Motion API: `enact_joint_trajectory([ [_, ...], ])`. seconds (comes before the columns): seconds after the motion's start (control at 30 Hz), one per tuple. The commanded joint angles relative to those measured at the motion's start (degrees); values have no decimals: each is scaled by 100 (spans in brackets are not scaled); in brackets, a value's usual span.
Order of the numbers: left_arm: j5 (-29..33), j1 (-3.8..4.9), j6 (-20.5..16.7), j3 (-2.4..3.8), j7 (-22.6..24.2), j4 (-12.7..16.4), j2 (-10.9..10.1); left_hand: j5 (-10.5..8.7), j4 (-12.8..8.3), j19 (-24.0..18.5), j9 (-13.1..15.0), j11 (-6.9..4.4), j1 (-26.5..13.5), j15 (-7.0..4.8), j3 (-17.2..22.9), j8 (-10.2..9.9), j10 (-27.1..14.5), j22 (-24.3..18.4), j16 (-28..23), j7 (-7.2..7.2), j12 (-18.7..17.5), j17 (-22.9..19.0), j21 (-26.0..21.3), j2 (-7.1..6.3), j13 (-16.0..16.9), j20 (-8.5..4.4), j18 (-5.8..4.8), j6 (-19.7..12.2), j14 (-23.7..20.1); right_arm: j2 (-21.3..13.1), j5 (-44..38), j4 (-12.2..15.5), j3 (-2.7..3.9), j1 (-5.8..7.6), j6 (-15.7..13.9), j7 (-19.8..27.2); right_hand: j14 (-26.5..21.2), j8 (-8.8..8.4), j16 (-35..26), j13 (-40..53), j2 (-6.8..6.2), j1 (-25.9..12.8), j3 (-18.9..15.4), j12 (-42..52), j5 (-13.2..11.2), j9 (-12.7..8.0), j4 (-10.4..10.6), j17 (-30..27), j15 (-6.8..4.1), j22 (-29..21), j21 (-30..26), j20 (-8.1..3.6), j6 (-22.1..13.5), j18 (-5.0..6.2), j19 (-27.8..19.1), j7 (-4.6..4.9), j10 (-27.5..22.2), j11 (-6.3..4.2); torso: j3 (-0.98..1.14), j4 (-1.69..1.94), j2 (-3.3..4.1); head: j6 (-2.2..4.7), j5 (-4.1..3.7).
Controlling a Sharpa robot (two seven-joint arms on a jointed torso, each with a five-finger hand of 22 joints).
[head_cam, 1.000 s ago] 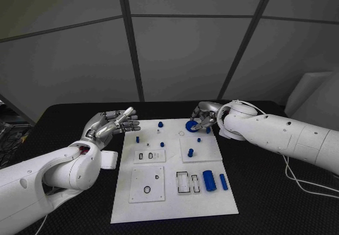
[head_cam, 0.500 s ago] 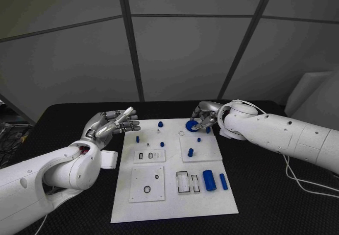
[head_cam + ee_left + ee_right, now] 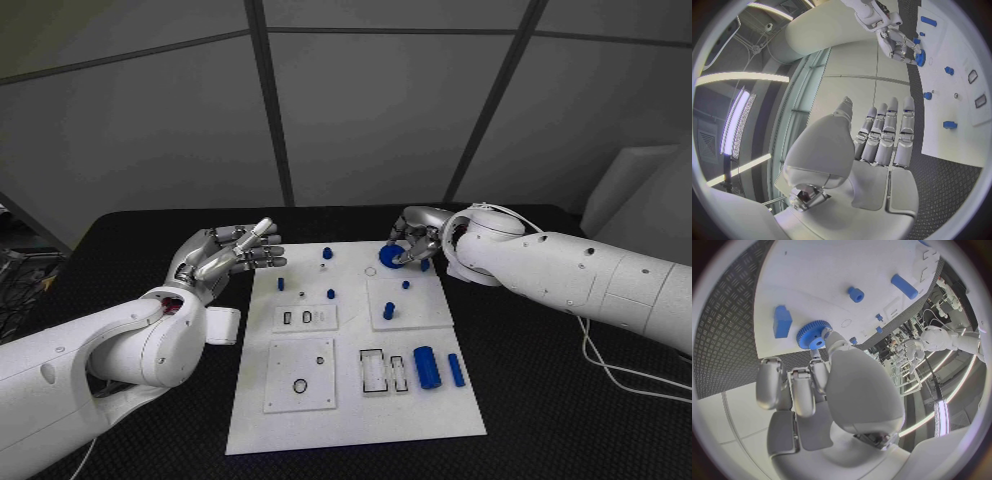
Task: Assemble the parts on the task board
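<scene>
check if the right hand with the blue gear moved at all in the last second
No. The right hand holds the blue gear at the same spot by the task board far edge, beside the same upright peg.

Right hand [image 3: 414,240] fingers [image 3: 820,371] partly hide blue gear [image 3: 812,334]; grip unclear.

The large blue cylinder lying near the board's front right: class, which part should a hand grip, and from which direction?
Grip the large blue cylinder across its curved sides at mid-length, coming from above: it lies flat on the task board, long axis running front to back, with its sides free.
</scene>
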Motion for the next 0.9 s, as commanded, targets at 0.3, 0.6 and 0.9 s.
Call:
enact_joint_trajectory([
  [0.3, -15, -1, 84, 5, -2, 6, 8, -30, -11, 20, -9, -2, 14, -3, -30, -24, -22, -9, -23, -15, -19, 5, -27, 51, -6, 18, 293, 36, -13, -23, -567, 272, -7, -6, -553, 185, 482, 58, 54, 98, -6, -31, 172, 80, 67, 1, 2, 1023, -13, 90, 73, -18, 196, -124, 86, -42, 84, -32, 2, -2, 1, 23, -1],
  [0.6, -15, -10, 89, 5, -11, 8, 8, -30, -11, 20, -9, -2, 14, -3, -30, -24, -22, -9, -23, -15, -19, 5, -27, 51, -6, 18, 293, 36, -13, -105, -1146, 822, -5, -8, -984, -82, 493, 49, 77, 93, -21, -63, 266, 64, 78, -5, -1, 1078, -27, 171, 113, -31, 271, -141, 137, -61, 74, -49, -1, 3, -1, 32, 20],
  [0.9, -15, -13, 97, 5, -22, 7, 14, -30, -11, 20, -9, -2, 14, -3, -30, -24, -22, -9, -23, -15, -19, 5, -27, 51, -6, 18, 293, 36, -13, 137, -1533, 1074, -3, -8, -1044, -270, 497, 36, 83, 100, -41, -72, 294, 67, 64, -10, -8, 1095, -31, 211, 132, -35, 281, -149, 162, -64, 77, -53, -6, 8, 0, 27, 42],
])
